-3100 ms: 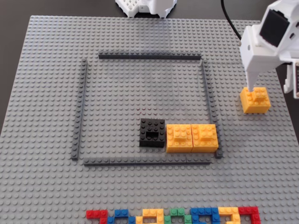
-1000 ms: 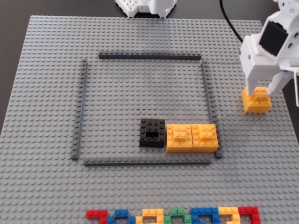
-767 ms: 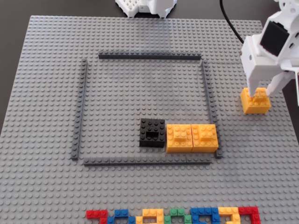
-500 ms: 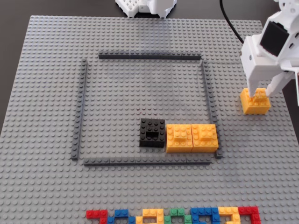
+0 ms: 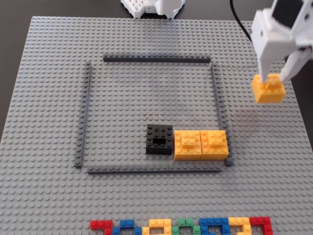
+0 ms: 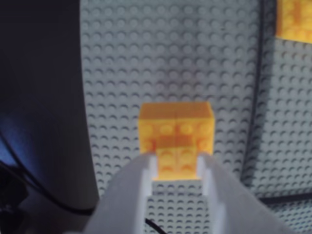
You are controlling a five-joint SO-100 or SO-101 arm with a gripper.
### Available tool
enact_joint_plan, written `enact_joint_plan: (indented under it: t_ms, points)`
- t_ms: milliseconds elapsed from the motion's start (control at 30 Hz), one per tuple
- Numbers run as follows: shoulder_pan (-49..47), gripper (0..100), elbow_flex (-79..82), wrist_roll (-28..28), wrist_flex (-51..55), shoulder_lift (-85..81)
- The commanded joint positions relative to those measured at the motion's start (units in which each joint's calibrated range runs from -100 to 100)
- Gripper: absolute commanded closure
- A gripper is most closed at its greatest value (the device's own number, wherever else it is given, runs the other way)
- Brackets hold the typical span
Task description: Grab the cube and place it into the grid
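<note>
The cube (image 5: pixel 268 89) is a yellow-orange LEGO block with a small raised piece on top. My white gripper (image 5: pixel 274 78) is shut on that raised piece and holds the cube just above the baseplate, outside the grid's right strip. In the wrist view the cube (image 6: pixel 176 130) sits between my two fingertips (image 6: pixel 177 163). The grid (image 5: pixel 216 98) is a square of thin dark grey strips around light grey studded plate; its right strip shows in the wrist view (image 6: pixel 255 92).
Inside the grid, at its lower right, a black block (image 5: pixel 159 139) sits next to a wide double yellow block (image 5: pixel 201 144), also at the wrist view's top right (image 6: pixel 294 19). A row of multicoloured bricks (image 5: pixel 181 226) lines the baseplate's near edge. The arm base (image 5: pixel 154 7) stands at the back.
</note>
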Motion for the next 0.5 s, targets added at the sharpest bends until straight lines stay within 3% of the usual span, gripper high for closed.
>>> enact_joint_plan:
  t_ms: [0, 467]
  points:
    - [1.19, 93, -3.41, 1.17, 1.54, -12.67]
    - [12.09, 93, 1.12, 7.08, 2.76, -25.06]
